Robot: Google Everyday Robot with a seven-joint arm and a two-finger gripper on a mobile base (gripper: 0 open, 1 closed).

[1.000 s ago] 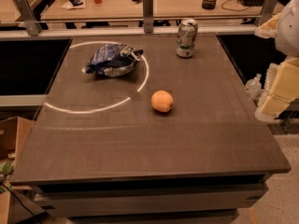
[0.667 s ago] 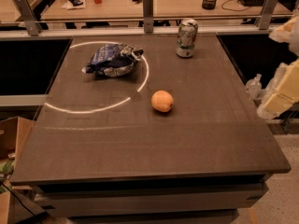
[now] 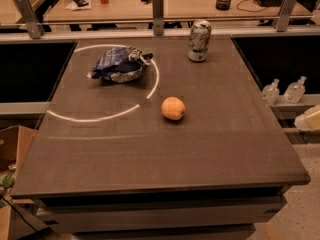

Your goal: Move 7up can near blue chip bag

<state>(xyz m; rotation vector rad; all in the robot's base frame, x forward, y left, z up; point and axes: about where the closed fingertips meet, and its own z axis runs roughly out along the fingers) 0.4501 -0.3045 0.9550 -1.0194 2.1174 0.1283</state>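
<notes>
The 7up can (image 3: 199, 40) stands upright at the far edge of the dark table (image 3: 215, 149), right of centre. The blue chip bag (image 3: 120, 64) lies crumpled at the far left, inside a white arc marked on the tabletop. The can is well apart from the bag, about a bag's width to its right. My gripper is out of view; only a cream piece of the arm (image 3: 309, 119) shows at the right edge, beside the table and above its top.
An orange fruit (image 3: 173, 108) sits near the table's middle, between me and the can. Metal rail posts (image 3: 158, 11) line the far edge. Two small bottles (image 3: 282, 90) stand on a shelf to the right. A cardboard box (image 3: 12, 149) is at the left.
The arm at the right edge has withdrawn, moving down and out of frame; only a small part is left. The can, bag and orange have not moved.
</notes>
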